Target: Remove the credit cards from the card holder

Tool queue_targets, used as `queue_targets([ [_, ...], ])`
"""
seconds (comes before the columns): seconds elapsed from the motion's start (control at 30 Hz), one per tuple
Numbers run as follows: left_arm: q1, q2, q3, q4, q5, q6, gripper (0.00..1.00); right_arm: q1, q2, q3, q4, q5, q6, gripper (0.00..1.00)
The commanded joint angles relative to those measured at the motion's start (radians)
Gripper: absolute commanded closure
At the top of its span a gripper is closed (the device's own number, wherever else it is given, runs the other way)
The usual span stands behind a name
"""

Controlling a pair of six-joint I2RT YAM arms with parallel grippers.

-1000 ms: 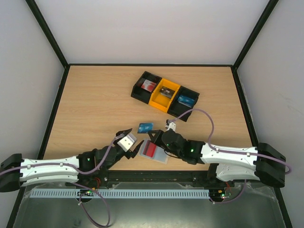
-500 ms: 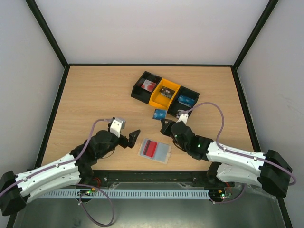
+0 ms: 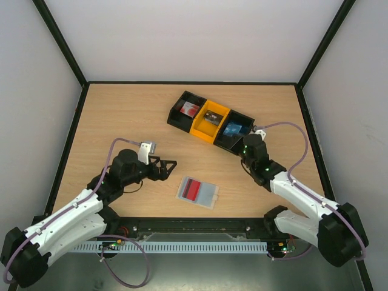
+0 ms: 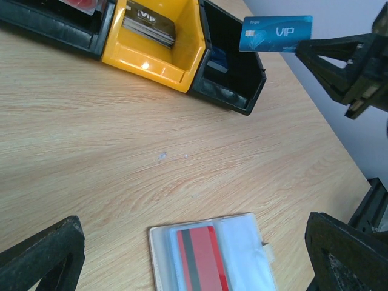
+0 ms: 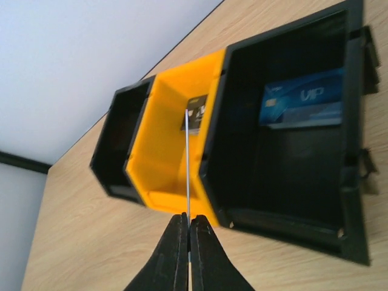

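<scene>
Card holder [image 4: 239, 257], red credit card [image 4: 201, 262] inside, is laid on tabletop [image 4: 91, 139]; blue VIP card [image 4: 276, 33] is pinched by right claw [image 4: 301, 48] near tray [image 4: 145, 60].

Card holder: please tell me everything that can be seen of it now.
The card holder is a flat, rectangular sleeve of translucent pale grey plastic with rounded corners. It lies flat on the wooden table, turned slightly, near the front edge between the two arms. One half holds a red card with a dark stripe. The other half shows only pale plastic. From outside, only the table touches it.
</scene>
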Motion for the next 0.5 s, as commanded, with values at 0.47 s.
queue_targets([
  [0.47, 0.011, 0.011, 0.093, -0.121, 0.049, 0.032, 0.0, -0.215, 0.396, 0.173, 0.08, -0.15, -0.081, 0.98],
])
